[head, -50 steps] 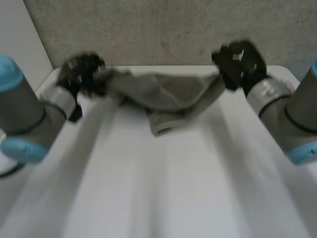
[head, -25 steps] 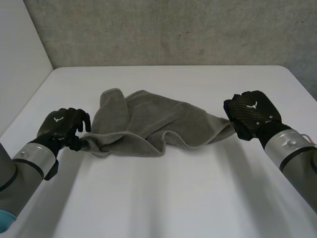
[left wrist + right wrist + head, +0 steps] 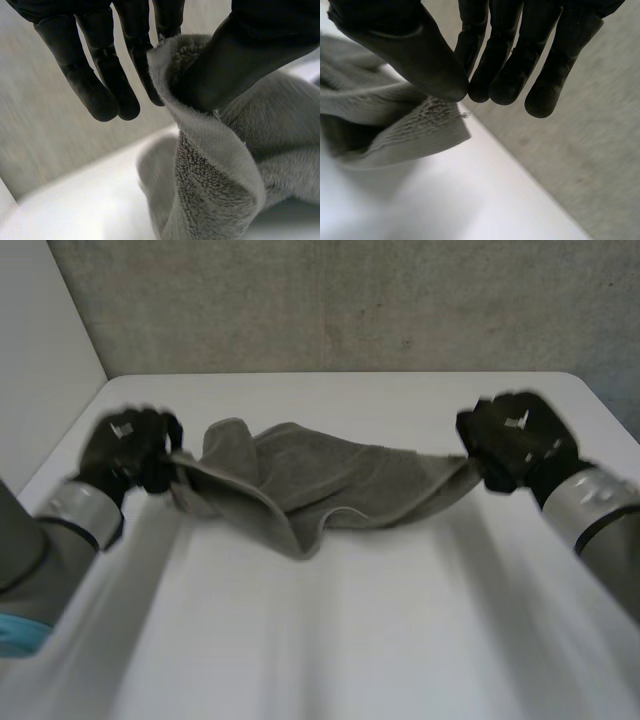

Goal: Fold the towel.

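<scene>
Holding the towel (image 3: pixel 330 472) by two ends is about as far as the job appears to stand: no layer lies squarely over another, so I judge that nearly all of the folding is left to do.

At the left, the left hand (image 3: pixel 128 448) grips one corner. In the left wrist view the towel (image 3: pixel 220 170) is pinched between the thumb and a finger of that hand (image 3: pixel 250 55). It wraps round the thumb and hangs below it, with the other fingers straight beside the pinch.

Between the hands the towel spans the far half of the white table (image 3: pixel 350 640), raised at both ends and sagging in the middle. A bunched fold droops to a point there, and I cannot tell whether that point touches the surface. It is grey, thick terry, crumpled and twisted rather than spread flat.

At the right, the right hand (image 3: pixel 515 440) is clamped on the opposite corner. In the right wrist view its thumb and fingertips (image 3: pixel 505 55) close together on the towel's edge (image 3: pixel 395 125), and the rest trails away beneath the thumb
</scene>
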`<state>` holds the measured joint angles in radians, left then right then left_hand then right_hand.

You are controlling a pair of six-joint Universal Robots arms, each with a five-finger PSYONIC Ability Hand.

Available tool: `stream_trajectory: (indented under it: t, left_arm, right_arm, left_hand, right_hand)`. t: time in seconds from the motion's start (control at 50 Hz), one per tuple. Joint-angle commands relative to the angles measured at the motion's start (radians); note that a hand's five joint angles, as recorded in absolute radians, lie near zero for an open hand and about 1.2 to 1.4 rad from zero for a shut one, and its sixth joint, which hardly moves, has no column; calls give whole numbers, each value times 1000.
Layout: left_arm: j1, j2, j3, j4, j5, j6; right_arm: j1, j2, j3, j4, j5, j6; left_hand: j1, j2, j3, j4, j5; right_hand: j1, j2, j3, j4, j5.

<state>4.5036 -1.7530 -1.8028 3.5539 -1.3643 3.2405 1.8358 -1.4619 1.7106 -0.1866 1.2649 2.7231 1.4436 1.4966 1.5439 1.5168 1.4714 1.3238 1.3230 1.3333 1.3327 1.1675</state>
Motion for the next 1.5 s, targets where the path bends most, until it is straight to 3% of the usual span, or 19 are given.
stream_trajectory:
  t: [0.02, 0.06, 0.18, 0.34, 0.42, 0.44, 0.46, 0.48, 0.54, 0.66, 0.82, 0.98, 1.5]
  left_arm:
    - [-4, 282, 135, -148, -10, -42]
    - [2, 361, 222, -240, -10, -83]
    - [12, 371, 323, -375, -12, -102]
    - [14, 165, 329, -452, -22, -90]
    - [19, 43, 295, -463, -30, -73]
    - [19, 43, 295, -463, -30, -73]
    - [25, 18, 272, -460, -36, -65]
    - [32, -2, 248, -454, -41, -56]
    - [46, -37, 209, -434, -47, -44]
    - [54, -72, 180, -382, -48, -42]
    - [80, -126, 157, -306, -55, -47]
    - [80, -132, 138, -299, -50, -48]
    - [80, -134, 96, -245, -48, -48]
  right_arm:
    - [-12, -156, -243, 303, -4, 0]
    - [-44, -167, -378, 433, -9, -3]
    - [-116, -167, -520, 578, -22, -11]
    - [-138, -44, -513, 642, -85, -66]
    - [-107, 6, -395, 592, -91, -62]
    - [-80, 14, -340, 537, -91, -59]
    - [-79, 14, -339, 536, -91, -59]
    - [-44, 21, -275, 474, -88, -59]
    - [-7, 25, -133, 344, -82, -56]
    - [5, 22, 116, 63, -90, -57]
    - [6, 37, 273, -59, -120, -71]
    - [-9, 173, 308, -129, -157, -94]
    - [10, 308, 270, -303, -133, -148]
  left_hand:
    - [-47, -100, -148, -121, -250]
    - [-47, -100, -148, -121, -250]
    - [-47, -100, -148, -121, -250]
    - [-47, -100, -148, -121, -250]
    - [-47, -100, -148, -121, -250]
    - [-47, -100, -148, -121, -250]
    - [-47, -100, -148, -121, -250]
    - [-47, -100, -148, -121, -250]
    - [-47, -100, -148, -121, -250]
    - [-47, -100, -148, -121, -250]
    - [-47, -100, -148, -121, -250]
    - [-47, -100, -148, -121, -250]
    - [-47, -100, -148, -121, -250]
  right_hand:
    - [72, 73, 63, 64, 54]
    - [72, 73, 63, 64, 54]
    - [72, 73, 63, 64, 54]
    - [72, 73, 63, 64, 54]
    - [72, 73, 63, 64, 54]
    - [-412, -411, -421, -421, -430]
    - [-417, -416, -426, -426, -435]
    - [-844, -843, -854, -853, -862]
    - [-895, -894, -905, -904, -913]
    - [-851, -851, -861, -860, -870]
    - [-796, -795, -805, -804, -814]
    - [-807, -806, -817, -816, -825]
    - [-637, -636, -646, -646, -655]
